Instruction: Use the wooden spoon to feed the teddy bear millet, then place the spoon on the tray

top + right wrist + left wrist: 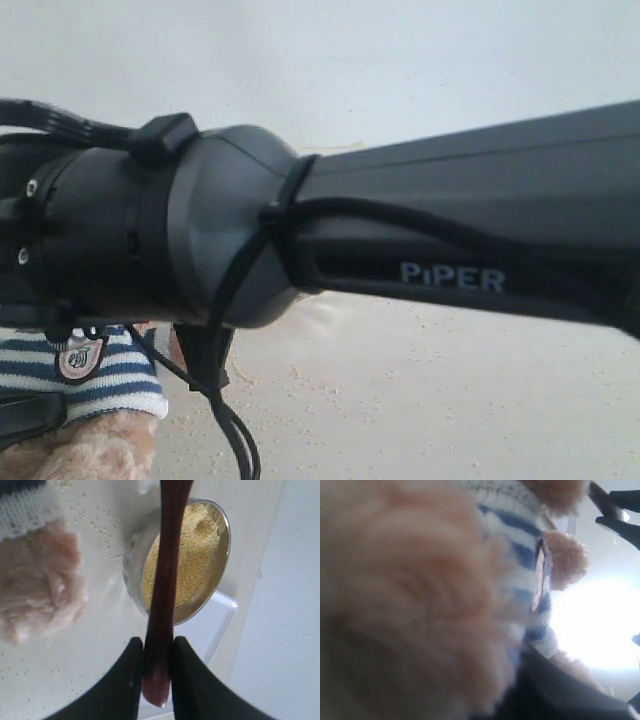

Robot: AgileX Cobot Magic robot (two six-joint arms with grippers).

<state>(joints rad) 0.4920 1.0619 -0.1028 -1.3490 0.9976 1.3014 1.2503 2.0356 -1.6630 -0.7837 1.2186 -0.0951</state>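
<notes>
Open tabletop strip between teddy bear and bowl, tray just beside bowl

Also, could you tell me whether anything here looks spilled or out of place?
Yes. Some millet lies outside the metal bowl: loose grains dot the table around it and toward the teddy bear.

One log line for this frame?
right end effector: shut on wooden spoon | spoon: at teddy bear's face | teddy bear: beside bowl | table: loose grains
</notes>
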